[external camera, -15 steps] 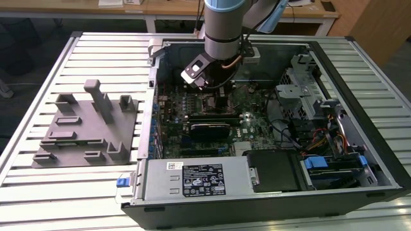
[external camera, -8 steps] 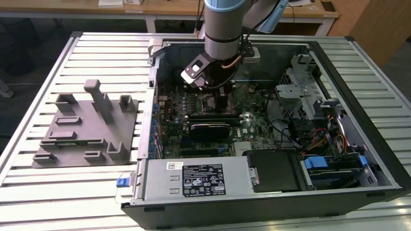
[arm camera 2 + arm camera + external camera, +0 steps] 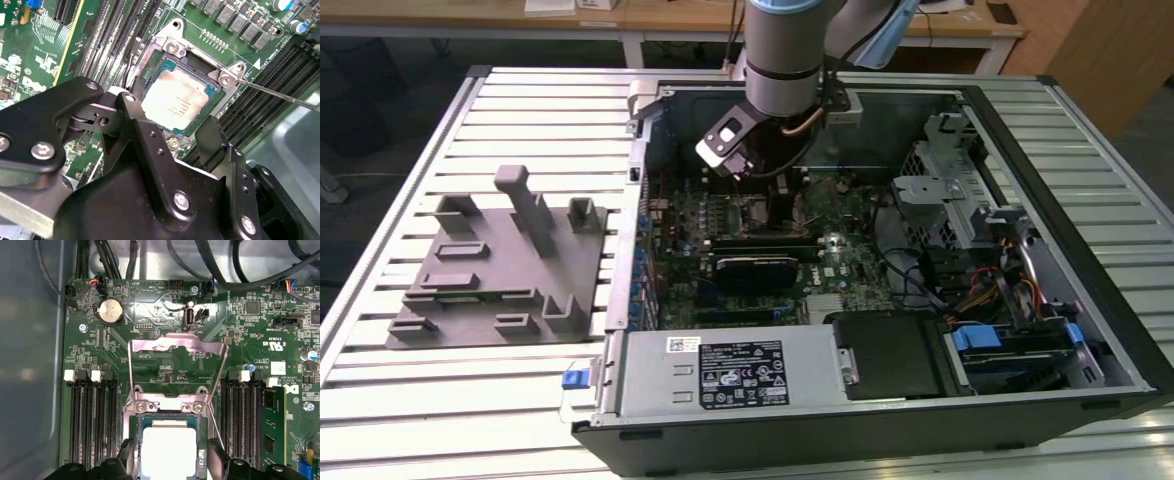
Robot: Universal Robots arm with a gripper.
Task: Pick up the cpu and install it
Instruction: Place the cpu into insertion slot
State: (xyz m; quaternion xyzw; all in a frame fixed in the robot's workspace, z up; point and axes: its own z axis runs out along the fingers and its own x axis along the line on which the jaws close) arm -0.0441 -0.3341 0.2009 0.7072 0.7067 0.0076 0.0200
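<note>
The cpu (image 3: 176,102), a flat square chip with a pale silvery top, lies flat inside the metal-framed socket (image 3: 172,47) on the green motherboard; the first wrist view has the cpu (image 3: 169,450) at the picture's edge. My gripper (image 3: 170,114) hovers just above it with one black finger on each side. The fingers (image 3: 210,135) stand wider than the chip and do not touch it, so the gripper is open. In the exterior view my gripper (image 3: 767,172) is lowered into the open computer case (image 3: 1067,110) over the socket area.
The socket's metal load plate (image 3: 175,347) is flipped up and open, with its thin lever (image 3: 280,95) swung out. Memory slots (image 3: 92,425) flank the socket, and a memory stick (image 3: 272,430) sits in one. A gray slotted fixture (image 3: 500,260) lies on the table at the exterior view's left.
</note>
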